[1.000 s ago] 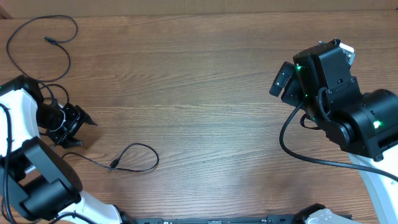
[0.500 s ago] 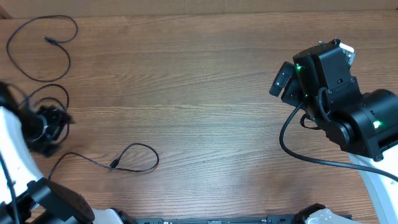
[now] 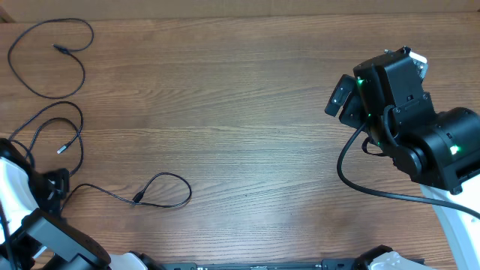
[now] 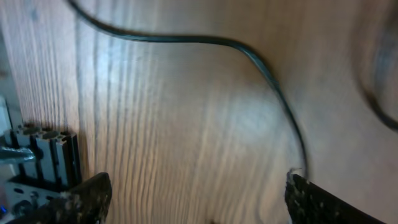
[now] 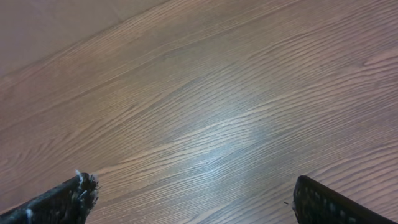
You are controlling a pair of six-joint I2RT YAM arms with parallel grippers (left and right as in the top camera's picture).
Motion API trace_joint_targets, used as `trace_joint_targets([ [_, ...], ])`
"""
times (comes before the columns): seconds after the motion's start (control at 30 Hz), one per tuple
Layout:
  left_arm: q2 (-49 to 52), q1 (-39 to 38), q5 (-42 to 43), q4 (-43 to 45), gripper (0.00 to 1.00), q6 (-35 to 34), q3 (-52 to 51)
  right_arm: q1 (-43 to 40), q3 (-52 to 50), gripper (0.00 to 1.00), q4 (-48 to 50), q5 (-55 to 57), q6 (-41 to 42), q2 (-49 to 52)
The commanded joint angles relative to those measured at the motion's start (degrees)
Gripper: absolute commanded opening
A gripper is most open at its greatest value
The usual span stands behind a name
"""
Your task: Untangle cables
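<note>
Three thin black cables lie apart on the left of the wooden table: one loop at the back left, one in front of it, and one looped nearer the middle. My left gripper hovers low by the left edge, open and holding nothing. In the left wrist view a cable curves across the wood and ends just beside the right fingertip; between the fingers of the gripper there is only wood. My right gripper is raised at the far right, open over bare wood.
The left arm's white links fill the lower left corner. A metal frame rail shows beyond the table's left edge in the left wrist view. The right arm's thick black wiring hangs over the table's right side.
My left gripper has pulled back toward the lower left edge and opened wider. The cable it was over now lies spread in a loop on the table. The right arm has not moved.
</note>
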Motion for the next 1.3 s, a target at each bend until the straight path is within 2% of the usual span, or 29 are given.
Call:
trace_joint_targets([
  [0.0,-0.46,1.86,-5.62,1.73,0.86,-9.25,-2.08,-0.28,-0.15,1.0,0.17,0.55,0.42,-0.24],
  [0.3,-0.46,4.42,-5.68,13.09,0.86,3.74,1.38,-0.28,-0.15,1.0,0.17,0.55,0.42,-0.24],
  [0.33,-0.46,4.42,-5.92,14.91,0.91,5.84,1.7,-0.28,-0.15,1.0,0.17,0.55,0.42,-0.24],
  [0.37,-0.46,4.37,-6.64,17.03,1.0,7.82,1.79,-0.28,-0.15,1.0,0.17,0.55,0.42,-0.24],
  [0.57,-0.33,4.55,-24.9,19.93,0.98,11.56,1.64,-0.28,-0.15,1.0,0.17,0.55,0.42,-0.24],
  [0.67,-0.33,4.55,-28.35,19.98,1.0,12.04,1.36,-0.28,-0.15,1.0,0.17,0.52,0.42,-0.24],
  [0.73,-0.31,4.55,-26.93,20.02,0.99,11.82,1.25,-0.28,-0.15,1.0,0.17,0.55,0.42,-0.24],
  [0.8,-0.17,4.57,-25.46,20.2,0.93,9.9,0.98,-0.28,-0.15,1.0,0.17,0.55,0.42,-0.24],
  [0.9,0.74,5.22,-22.1,20.65,1.0,8.09,0.87,-0.28,-0.15,1.0,0.17,0.55,0.42,-0.24],
  [1.07,2.45,9.55,-7.56,25.2,0.99,8.35,0.87,-0.28,-0.15,1.0,0.17,0.55,0.42,-0.24],
  [1.13,3.17,12.2,-2.58,26.53,0.96,8.33,0.87,-0.28,-0.15,1.0,0.17,0.55,0.42,-0.24],
  [1.27,4.11,16.68,-1.97,28.26,0.89,8.33,0.87,-0.28,-0.15,1.0,0.17,0.55,0.42,-0.24],
])
